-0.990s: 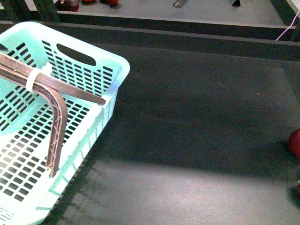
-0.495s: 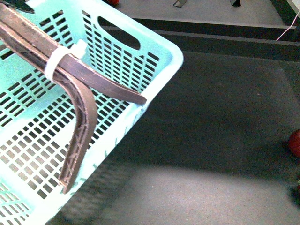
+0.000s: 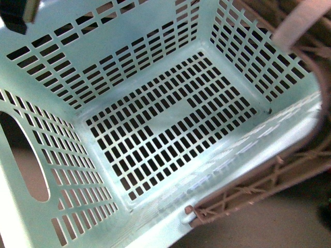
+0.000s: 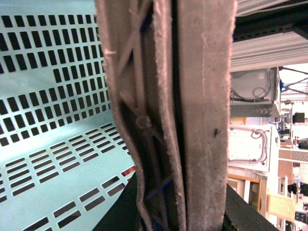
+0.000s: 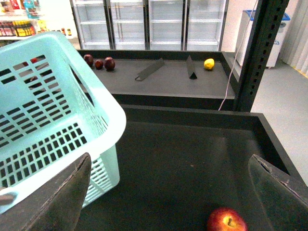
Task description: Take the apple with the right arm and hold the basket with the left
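The pale mint basket (image 3: 155, 129) fills the front view, lifted and tipped so I look into its empty slotted bottom. Its brown-grey ribbed handle (image 3: 258, 191) curves down the right side. In the left wrist view my left gripper (image 4: 178, 211) is shut on the handle (image 4: 192, 106), which runs straight up between its dark jaws. The red apple (image 5: 226, 221) with a yellow patch lies on the dark tabletop in the right wrist view. My right gripper (image 5: 168, 192) stands open above it, and the apple lies nearer one of the fingers (image 5: 284, 192). The front view does not show the apple.
The basket (image 5: 48, 110) hangs beside the right gripper's other finger. Beyond a raised rim is a grey shelf (image 5: 168, 82) with dark maroon fruits (image 5: 98, 63), a yellow fruit (image 5: 209, 63) and two dividers. A black post (image 5: 255, 53) stands at the shelf's end.
The basket has risen and swung toward the front camera, tipping until its inside fills the view. It now covers the tabletop and the red fruit seen earlier at the right edge.
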### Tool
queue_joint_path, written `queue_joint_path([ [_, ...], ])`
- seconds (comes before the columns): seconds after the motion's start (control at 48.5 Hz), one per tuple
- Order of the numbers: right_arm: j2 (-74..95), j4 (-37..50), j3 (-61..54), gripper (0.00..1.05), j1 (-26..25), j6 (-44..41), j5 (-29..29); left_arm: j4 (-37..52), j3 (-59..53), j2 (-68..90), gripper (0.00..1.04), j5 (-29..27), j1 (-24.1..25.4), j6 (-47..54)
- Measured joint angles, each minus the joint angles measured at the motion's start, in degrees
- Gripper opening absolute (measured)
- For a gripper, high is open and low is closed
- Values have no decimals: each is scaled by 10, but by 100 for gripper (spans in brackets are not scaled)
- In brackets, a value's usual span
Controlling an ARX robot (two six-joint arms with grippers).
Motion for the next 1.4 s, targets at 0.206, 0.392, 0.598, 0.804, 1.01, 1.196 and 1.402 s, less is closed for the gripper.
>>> queue_joint_path([
  [0.206,0,0,0,96,0,0,0,0,8,9,19,-3,-31,3],
  [0.392,0,0,0,96,0,0,0,0,8,9,19,-3,-35,3],
  [0.598,1,-2,1,96,1,0,0,0,8,9,19,-6,-35,6],
  [0.804,230,-169,82,96,-8,191,224,0,9,10,19,-8,-35,9],
  [1.01,515,110,103,96,-171,153,128,0,9,10,19,-5,-35,9],
  [1.196,879,316,208,96,-195,105,72,0,9,10,19,-10,-35,9],
  [1.402,1149,345,326,96,-181,41,52,0,9,10,19,-8,-35,9],
])
